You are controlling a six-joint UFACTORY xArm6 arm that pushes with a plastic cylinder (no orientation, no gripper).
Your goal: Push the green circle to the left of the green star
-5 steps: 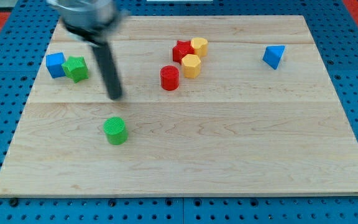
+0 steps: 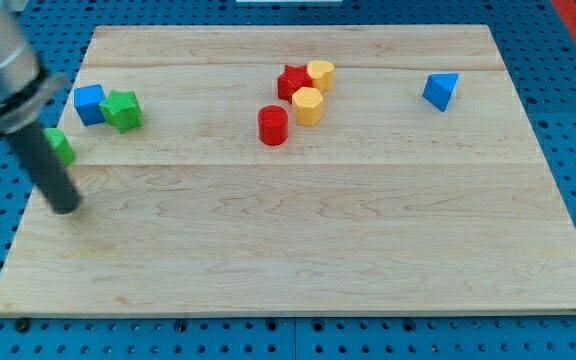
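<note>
— Looking for the green circle (image 2: 61, 146)?
— Yes. Sitting right at the left edge of the counter (image 2: 318, 250), half hidden behind the dark rod.
— And the green star (image 2: 122, 109)?
— Near the top left corner, touching a blue cube (image 2: 89, 103) on its left side.
— So, left of the star already?
— Looks so. Further left than the star, apart from it, and a bit lower, nearer the bottom edge.
— And my tip (image 2: 65, 207)?
— Down by the left edge too, just below the green circle, toward the bottom left corner. Cannot tell if touching it.
— Holding anything with the tool?
— No. Just a plain rod, with nothing to open or close, so only good for pushing.
— Anything left to do?
— Not much, by the look of it. Maybe one small nudge up, to line up with the star.
</note>
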